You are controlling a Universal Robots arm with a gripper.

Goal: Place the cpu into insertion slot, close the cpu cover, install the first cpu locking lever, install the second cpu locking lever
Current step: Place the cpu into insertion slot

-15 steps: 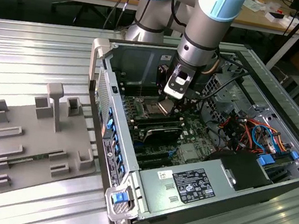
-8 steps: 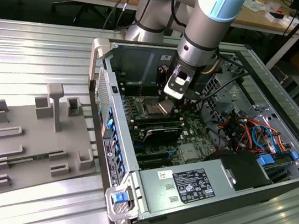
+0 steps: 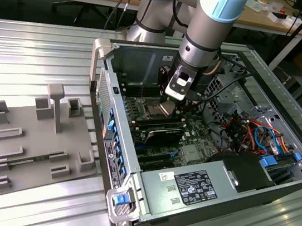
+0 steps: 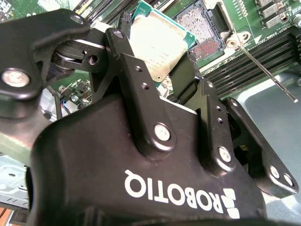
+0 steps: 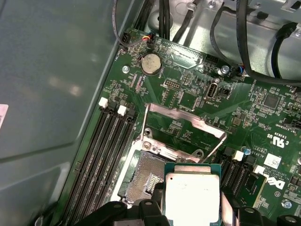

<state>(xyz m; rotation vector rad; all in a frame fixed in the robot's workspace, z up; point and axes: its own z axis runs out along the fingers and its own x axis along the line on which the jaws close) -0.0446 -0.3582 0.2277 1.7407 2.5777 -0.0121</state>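
Note:
My gripper (image 3: 167, 107) hangs inside the open computer case, shut on the cpu (image 5: 193, 195), a flat square chip with a silvery top. In the second wrist view the cpu (image 4: 157, 42) sits tilted between the black fingers (image 4: 123, 52). The insertion slot (image 5: 145, 175) lies just beside and below it, with its dark pin field bare. In the exterior view the insertion slot (image 3: 152, 112) is to the left of the gripper tip. The cpu cover (image 5: 186, 117) stands raised behind the slot. A thin locking lever (image 4: 263, 66) sticks up beside the insertion slot (image 4: 200, 26).
Long black memory slots (image 5: 101, 155) flank the socket. The case wall (image 3: 111, 113) rises on the exterior view's left, with a grey fixture plate (image 3: 33, 147) outside it. A power supply (image 3: 191, 186) and coloured cables (image 3: 255, 133) fill the case's right side.

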